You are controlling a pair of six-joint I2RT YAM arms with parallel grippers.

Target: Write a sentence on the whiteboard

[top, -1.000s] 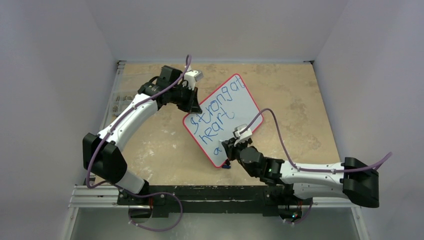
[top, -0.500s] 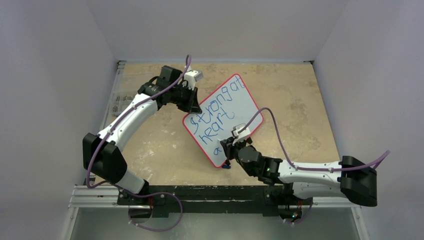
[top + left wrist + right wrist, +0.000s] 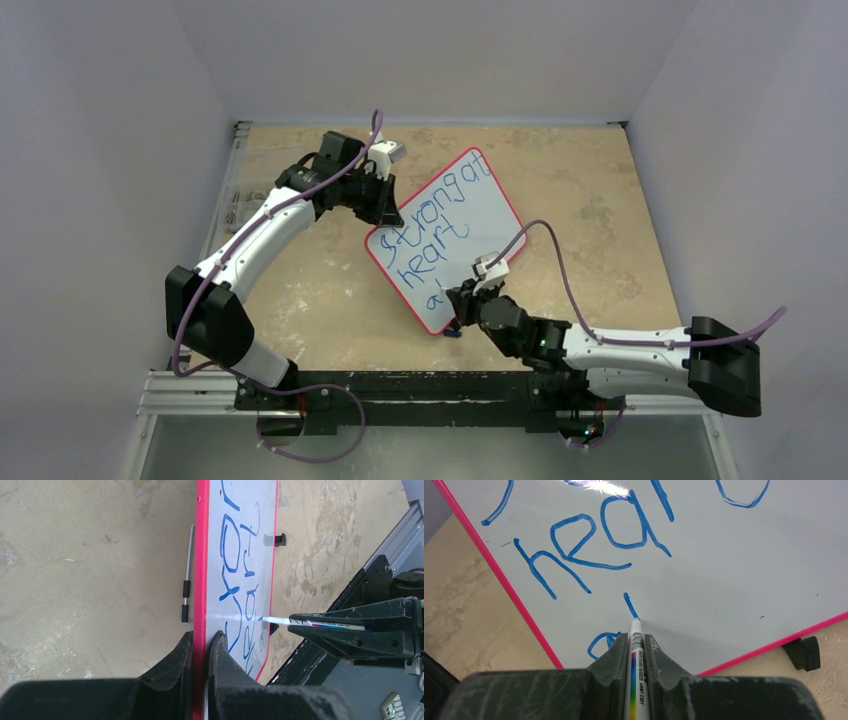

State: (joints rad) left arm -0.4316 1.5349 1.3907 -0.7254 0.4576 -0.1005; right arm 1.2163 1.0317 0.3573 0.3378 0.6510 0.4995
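Whiteboard (image 3: 486, 218) stands on tan tabletop (image 3: 590, 190).

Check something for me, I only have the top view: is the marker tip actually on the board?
Observer: Yes. From the right wrist, the marker tip touches the board at the lower end of a short blue stroke, under the second line of writing.
Operator: Right gripper's hold?
Observer: The right gripper is shut on the marker, its barrel straight between the fingers.
Operator: Left side holding the frame or just near it?
Observer: Holding. From the left wrist, the left gripper is shut on the board's red edge, one finger on each face.
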